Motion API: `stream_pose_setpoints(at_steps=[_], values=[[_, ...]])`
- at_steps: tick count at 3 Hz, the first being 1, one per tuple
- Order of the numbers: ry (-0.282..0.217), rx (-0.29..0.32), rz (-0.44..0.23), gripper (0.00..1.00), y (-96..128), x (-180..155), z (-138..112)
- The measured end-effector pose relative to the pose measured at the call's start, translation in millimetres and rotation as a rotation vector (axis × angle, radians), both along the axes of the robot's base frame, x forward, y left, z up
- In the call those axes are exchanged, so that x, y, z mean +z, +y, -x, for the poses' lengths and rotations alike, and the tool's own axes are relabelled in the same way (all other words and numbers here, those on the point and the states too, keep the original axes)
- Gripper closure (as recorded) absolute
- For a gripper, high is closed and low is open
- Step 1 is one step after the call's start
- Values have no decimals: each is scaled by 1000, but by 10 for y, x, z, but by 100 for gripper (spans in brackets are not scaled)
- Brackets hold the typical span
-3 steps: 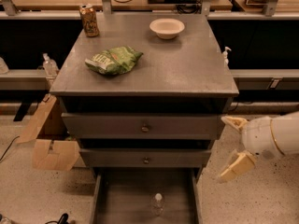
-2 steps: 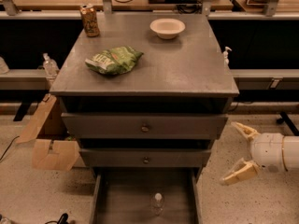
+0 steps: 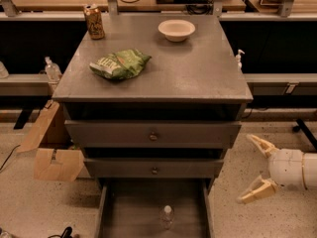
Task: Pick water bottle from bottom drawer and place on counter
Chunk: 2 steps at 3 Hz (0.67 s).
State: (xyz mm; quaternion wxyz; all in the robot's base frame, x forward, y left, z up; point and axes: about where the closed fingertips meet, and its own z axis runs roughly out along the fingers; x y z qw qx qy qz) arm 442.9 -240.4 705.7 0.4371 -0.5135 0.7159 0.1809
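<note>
The water bottle (image 3: 167, 216), small and clear with a white cap, stands upright on the floor of the open bottom drawer (image 3: 129, 207), near its middle. The gripper (image 3: 251, 169) is at the lower right, beside the cabinet and outside the drawer, well to the right of the bottle. Its two cream fingers are spread wide apart and hold nothing. The grey counter (image 3: 198, 71) tops the cabinet above.
On the counter lie a green chip bag (image 3: 119, 65), a printed drink can (image 3: 94, 22) and a white bowl (image 3: 176, 29). Two upper drawers (image 3: 152, 134) are closed. A cardboard box (image 3: 52, 150) stands on the floor left. Pump bottles (image 3: 51, 69) sit on side ledges.
The gripper has moved down and to the right, away from the cabinet's side, staying open. The bottle and drawer have not moved.
</note>
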Motion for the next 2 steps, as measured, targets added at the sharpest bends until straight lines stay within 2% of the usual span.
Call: stream_pose_setpoints(at_steps=[1,2], values=[[18,21,-49,0,140,-406,42],[10,67,-131,0,490,-1123,177]])
